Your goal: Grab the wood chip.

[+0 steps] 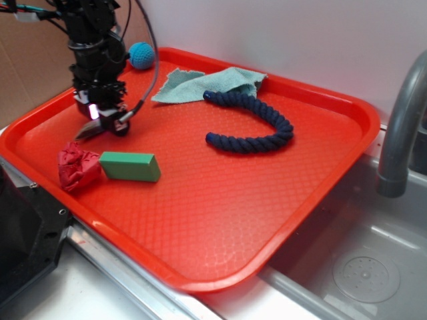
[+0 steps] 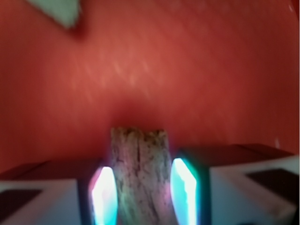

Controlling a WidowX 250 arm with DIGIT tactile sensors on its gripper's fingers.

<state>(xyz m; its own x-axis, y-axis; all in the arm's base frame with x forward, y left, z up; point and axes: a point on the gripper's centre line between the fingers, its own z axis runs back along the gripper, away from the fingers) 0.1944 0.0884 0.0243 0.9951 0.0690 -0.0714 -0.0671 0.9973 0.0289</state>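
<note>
From outside, gripper [image 1: 100, 125] low over the red tray [image 1: 220, 200], wood chip [image 1: 87, 131] poking out beside it; up close at the wrist, pads [image 2: 104, 194] clamped on the chip — best squeezed firm and lifted straight.

Wrist view blurred throughout: rough brown-grey wood chip [image 2: 139, 173] runs off bottom edge, lower end unseen; pale green cloth corner [image 2: 58, 10] cut by top edge. Exterior: chip [image 1: 89, 130] mostly hidden under black claw [image 1: 100, 125], only tip shows; grey metal faucet [image 1: 402, 127] cut at right edge.
</note>
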